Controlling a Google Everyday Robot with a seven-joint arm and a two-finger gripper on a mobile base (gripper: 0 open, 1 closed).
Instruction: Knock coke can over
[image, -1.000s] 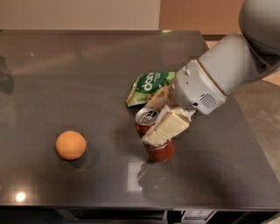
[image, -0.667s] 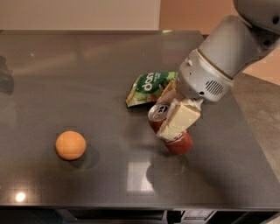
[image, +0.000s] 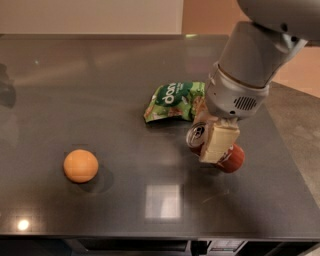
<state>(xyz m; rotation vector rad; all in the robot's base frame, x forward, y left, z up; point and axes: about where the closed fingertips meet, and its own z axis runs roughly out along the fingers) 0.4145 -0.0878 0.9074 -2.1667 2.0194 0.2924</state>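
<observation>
The coke can (image: 233, 158) is dark red with a silver top (image: 196, 134). It is tipped far over, top to the left and base to the right, at the right middle of the dark table (image: 125, 210). My gripper (image: 216, 150) hangs from the grey arm and is opening around the can's middle. One cream finger (image: 218, 141) lies across the can's front. The other finger is hidden behind the can.
A green snack bag (image: 175, 100) with white lettering lies just behind and left of the can. An orange ball (image: 80, 165) sits at the front left. The table's right edge (image: 295, 165) is close to the can.
The can was already leaning a second ago. It has tipped further over with its top to the left, and the gripper and can have moved right and a little further back.
</observation>
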